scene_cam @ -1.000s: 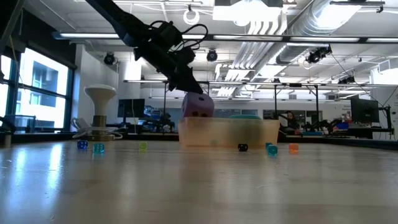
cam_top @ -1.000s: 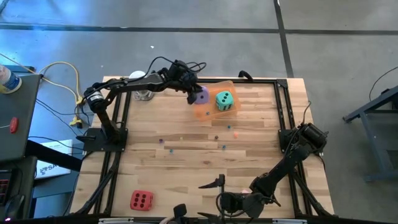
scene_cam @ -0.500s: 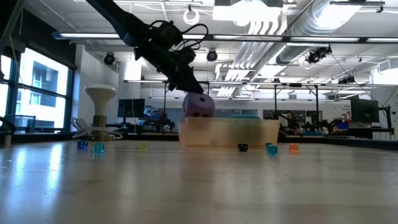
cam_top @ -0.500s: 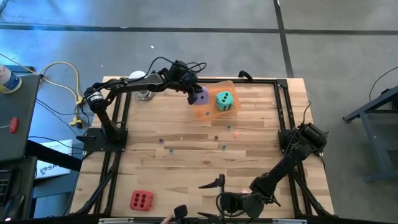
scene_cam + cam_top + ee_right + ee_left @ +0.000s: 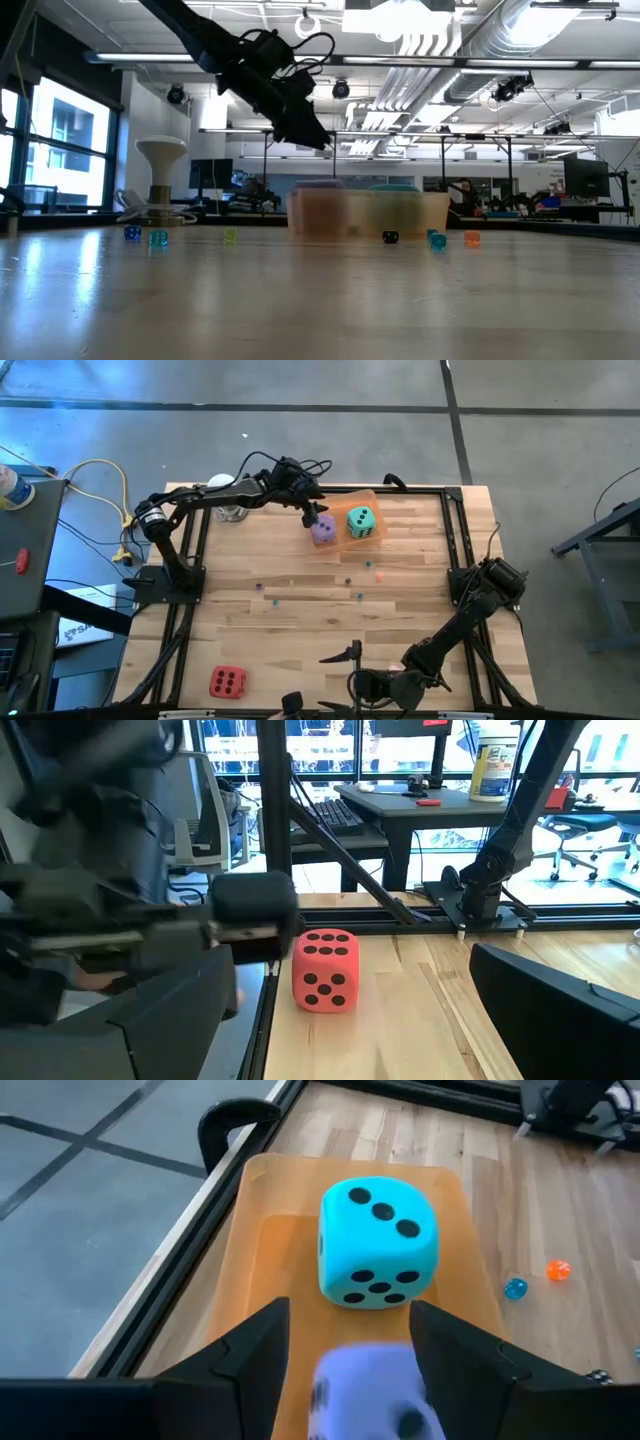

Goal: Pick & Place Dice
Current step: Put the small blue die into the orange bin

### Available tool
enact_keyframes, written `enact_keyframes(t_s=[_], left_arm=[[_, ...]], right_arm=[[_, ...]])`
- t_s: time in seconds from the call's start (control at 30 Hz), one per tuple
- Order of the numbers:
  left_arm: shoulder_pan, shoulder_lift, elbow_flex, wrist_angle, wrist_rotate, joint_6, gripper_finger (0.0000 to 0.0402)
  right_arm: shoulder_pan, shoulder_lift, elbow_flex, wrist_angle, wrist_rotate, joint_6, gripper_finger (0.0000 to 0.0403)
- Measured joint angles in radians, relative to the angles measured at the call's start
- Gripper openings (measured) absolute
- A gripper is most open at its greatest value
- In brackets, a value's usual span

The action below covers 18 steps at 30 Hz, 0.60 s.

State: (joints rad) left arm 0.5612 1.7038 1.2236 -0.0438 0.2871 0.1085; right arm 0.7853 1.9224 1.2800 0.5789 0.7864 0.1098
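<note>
An orange tray [image 5: 345,540] stands at the table's far edge. In it lie a teal-green die [image 5: 361,522] and, on its left, a purple die [image 5: 322,530]; in the left wrist view the purple die [image 5: 365,1390] is blurred, in front of the teal one [image 5: 378,1240]. My left gripper [image 5: 311,510] hangs open just above the purple die, clear of it; the low view shows the left gripper [image 5: 312,138] above the tray's rim [image 5: 368,195]. A red die [image 5: 228,682] rests on the table's near left. My right gripper [image 5: 318,678] waits open at the near edge, pointing at the red die [image 5: 325,970].
A white stand [image 5: 232,510] sits at the far left, beside the tray. Tiny coloured beads [image 5: 350,582] are scattered over the middle of the table. Black frame rails [image 5: 455,530] run along the table's sides.
My left gripper has opened and let go of the purple die without moving. The die, held above the tray's left end before, has dropped into the tray beside the teal-green die.
</note>
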Motion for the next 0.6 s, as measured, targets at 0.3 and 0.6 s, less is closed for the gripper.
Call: enact_keyframes(t_s=[0.3, 0.6], left_arm=[[-0.077, -0.151, 0.0, -0.086, -0.002, 0.046, 0.0201], [-0.257, -0.373, 0.0, -0.517, -0.002, 0.084, 0.0201]], right_arm=[[0.0, 0.0, 0.0, -0.044, 0.0, 0.0, 0.04], [0.008, 0.0, 0.0, -0.052, -0.041, 0.0, 0.04]])
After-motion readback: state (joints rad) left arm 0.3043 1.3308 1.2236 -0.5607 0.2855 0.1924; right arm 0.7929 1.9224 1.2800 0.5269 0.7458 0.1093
